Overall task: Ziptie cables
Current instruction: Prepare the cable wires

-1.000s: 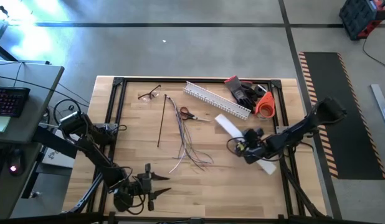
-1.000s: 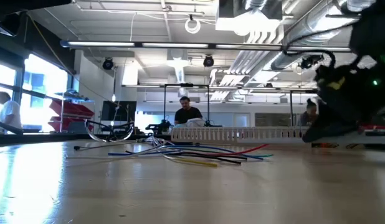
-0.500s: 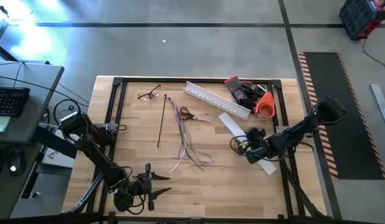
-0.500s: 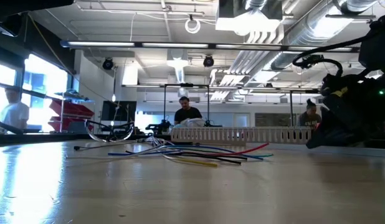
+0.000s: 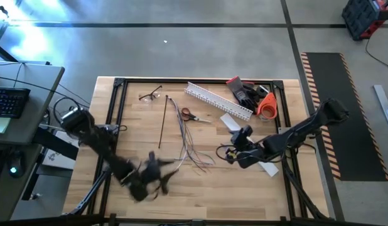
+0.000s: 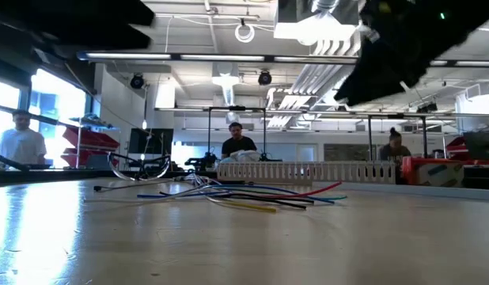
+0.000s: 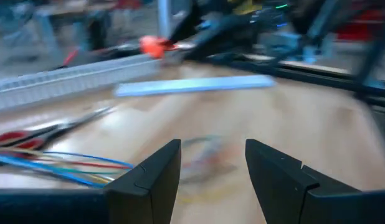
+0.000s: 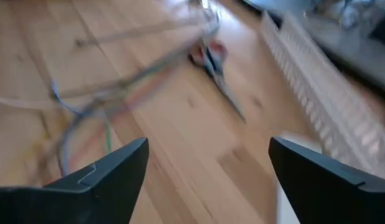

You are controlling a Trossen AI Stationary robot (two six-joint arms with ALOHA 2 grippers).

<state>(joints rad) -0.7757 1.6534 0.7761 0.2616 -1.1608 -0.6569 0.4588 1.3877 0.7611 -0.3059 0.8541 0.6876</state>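
Left gripper (image 5: pixel 161 177) sits over the near-left part of the table (image 5: pixel 134 129), blurred in the high view; in its wrist view the fingers (image 7: pixel 154 177) stand apart with nothing between them, so open and empty. The cable ends lie right at its fingertips, and the near edge is close behind. A pair of glasses (image 5: pixel 150 95) rests near the far-left corner, just inside the black frame (image 5: pixel 116 113).

The ziptie (image 5: pixel 162 122) lies straight, running from far toward near, left of center, its far end meeting the top ends of the cables. Just right of it the scissors (image 5: pixel 189 115) lie flat, red handles toward the ziptie. The cables (image 5: pixel 193 150) spread loose at table center, thin ends fanning toward the near side, top ends reaching up beside the scissors. A wide clear strip of wood runs between the cables and the near edge.

Right gripper (image 5: pixel 226 154) hovers just right of the cables, not touching them; its wrist view shows the fingers (image 8: pixel 102 177) spread wide, nothing held, cables and scissors ahead. The white strip (image 5: pixel 235 124) lies partly under the right arm. The slotted duct (image 5: pixel 218 102) runs diagonally along the far side, and gloves (image 5: pixel 245 93) and an orange object (image 5: pixel 267 105) crowd the far-right corner against the frame.

In the low view people (image 6: pixel 239 144) show in the room behind the table.
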